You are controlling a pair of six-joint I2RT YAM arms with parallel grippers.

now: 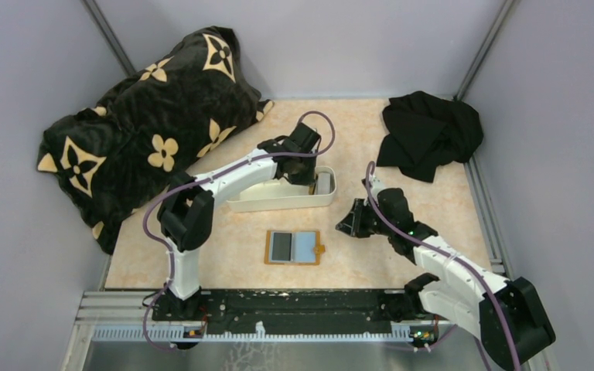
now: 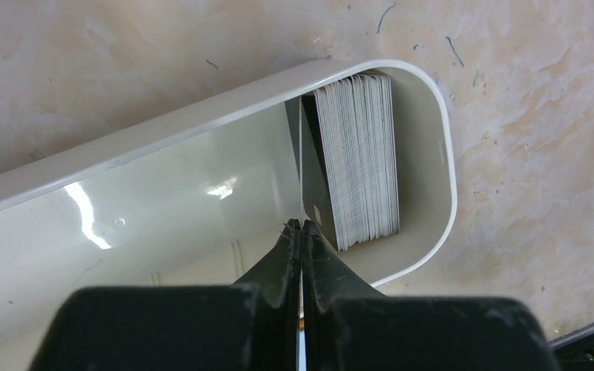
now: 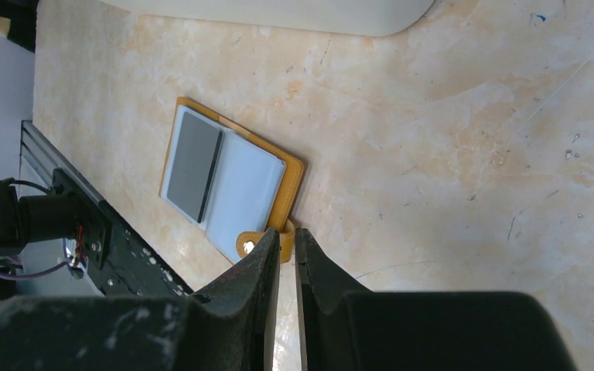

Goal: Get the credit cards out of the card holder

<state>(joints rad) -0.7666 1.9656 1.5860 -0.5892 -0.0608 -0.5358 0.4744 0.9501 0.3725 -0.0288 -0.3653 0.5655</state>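
Note:
The card holder (image 1: 294,247) (image 3: 232,182) lies open and flat on the table, orange-tan with grey-blue inner panels. One dark credit card (image 1: 281,246) (image 3: 193,164) sits in its left panel. My left gripper (image 1: 303,176) (image 2: 302,224) is down inside the right end of the white tray (image 1: 278,205) (image 2: 201,116). It is shut on a thin credit card (image 2: 301,154) seen edge-on, upright beside a stack of cards (image 2: 360,154). My right gripper (image 1: 349,226) (image 3: 287,232) hovers just right of the holder's clasp tab (image 3: 249,246), its jaws a narrow gap apart with nothing between them.
A black pillow with tan flowers (image 1: 147,131) fills the back left corner. A crumpled black cloth (image 1: 429,131) lies at the back right. Grey walls close in three sides, and the metal rail (image 1: 294,305) with the arm bases runs along the near edge.

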